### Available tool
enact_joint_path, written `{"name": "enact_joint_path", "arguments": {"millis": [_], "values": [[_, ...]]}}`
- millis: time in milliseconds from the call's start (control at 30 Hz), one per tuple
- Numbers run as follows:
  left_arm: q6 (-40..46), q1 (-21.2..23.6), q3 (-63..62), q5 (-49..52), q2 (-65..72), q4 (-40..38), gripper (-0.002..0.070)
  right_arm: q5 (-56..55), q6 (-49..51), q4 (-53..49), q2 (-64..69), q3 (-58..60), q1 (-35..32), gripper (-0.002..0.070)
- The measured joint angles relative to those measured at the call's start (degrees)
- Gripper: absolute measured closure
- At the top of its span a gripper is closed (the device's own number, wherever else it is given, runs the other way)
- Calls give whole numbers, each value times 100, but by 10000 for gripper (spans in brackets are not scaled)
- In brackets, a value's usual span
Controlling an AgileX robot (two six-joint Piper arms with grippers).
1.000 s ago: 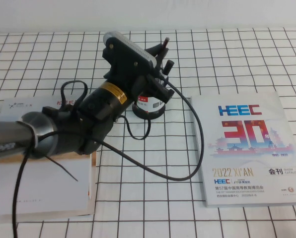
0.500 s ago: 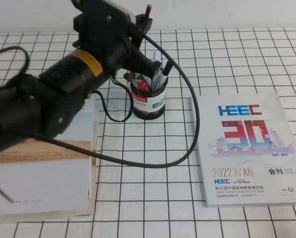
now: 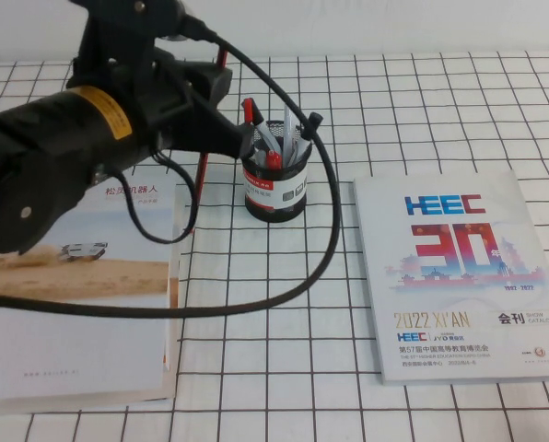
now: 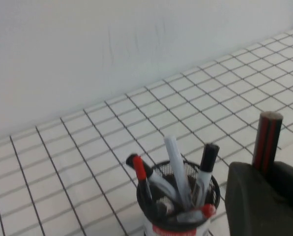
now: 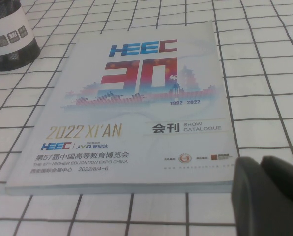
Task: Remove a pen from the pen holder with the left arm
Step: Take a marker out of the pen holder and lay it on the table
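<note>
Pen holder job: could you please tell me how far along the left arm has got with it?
Done: the red pen is out of the pen holder, beside it. In hand: the left gripper holds it, jaws shut. Left: perhaps only setting it down. The right gripper sits parked by the catalogue.

White gridded table, black pen holder, show catalogue, landscape-cover booklet

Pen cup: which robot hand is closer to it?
Left. The left gripper, clamped on a red pen, hangs just above and beside the pen cup. The right gripper sits off past the catalogue, which lies between it and the cup.
</note>
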Motion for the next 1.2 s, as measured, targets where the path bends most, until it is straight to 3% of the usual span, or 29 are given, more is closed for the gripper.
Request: {"name": "enact_joint_path", "arguments": {"millis": [300,567,833,1200], "values": [[-897,0,-36,1910,-65,-184,651,0,0,0,0,0,0,691],[-975,0,-303,2823,400,-679,651,0,0,0,0,0,0,691],[-1025,21,-1409,4174,1512,-863,651,0,0,0,0,0,0,691],[-1022,407,-1836,4548,2469,-1026,651,0,0,0,0,0,0,691]]}}
